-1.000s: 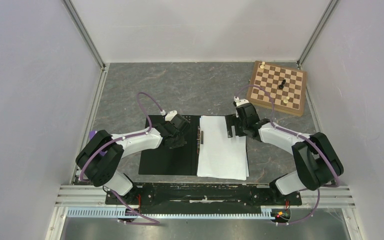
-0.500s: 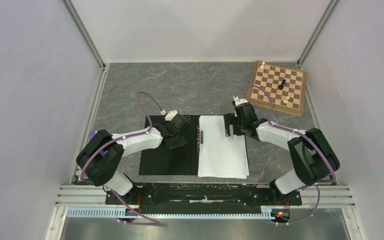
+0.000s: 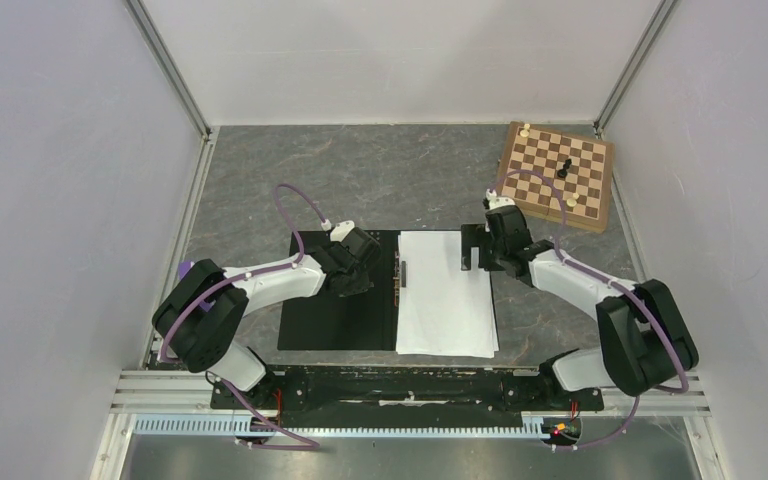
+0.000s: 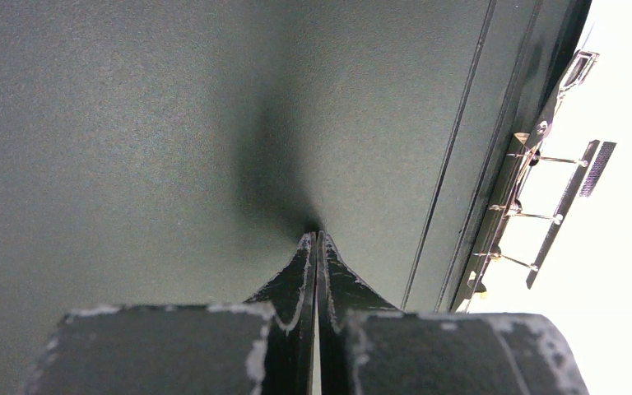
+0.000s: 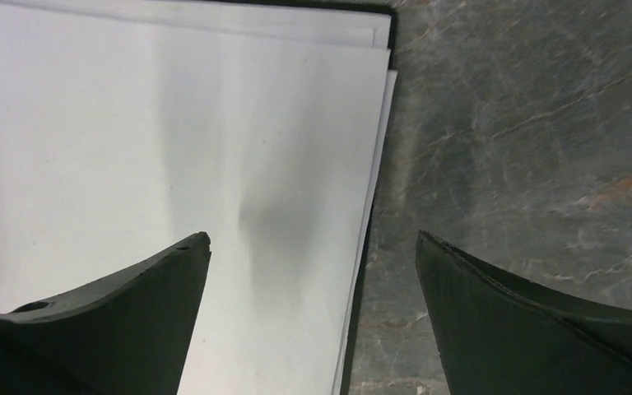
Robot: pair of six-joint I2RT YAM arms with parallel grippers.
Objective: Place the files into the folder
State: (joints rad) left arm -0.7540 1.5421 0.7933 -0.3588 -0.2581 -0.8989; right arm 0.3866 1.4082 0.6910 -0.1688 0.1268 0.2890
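- An open thin flat folder (image 3: 335,325) lies black inner faces up on the grey marbled tabletop (image 3: 390,180), between the two arms near their bases.
- A stack of plain white paper sheets (image 3: 445,300) lies flat on the folder's right half, just right of the metal clip (image 3: 405,270) along the spine.
- In the right wrist view the sheets (image 5: 173,123) are slightly fanned at the far right corner, with a thin black folder edge (image 5: 383,12) showing past them.
- The left gripper (image 3: 353,274) is over the folder's left half. In the left wrist view its (image 4: 317,240) jaws are pressed fully together with nothing between them, tips on the black inner face (image 4: 132,123).
- The clip (image 4: 543,189) shows at the right of that view, with bright white paper beyond it.
- The right gripper (image 3: 470,250) is at the far right edge of the sheets. Its (image 5: 313,239) jaws are spread wide and hold nothing, one finger over the paper and the other over bare tabletop (image 5: 527,123). Contact with the paper cannot be told.
- A wooden chessboard (image 3: 555,175) with a few small pieces sits at the far right corner, well apart from the folder.
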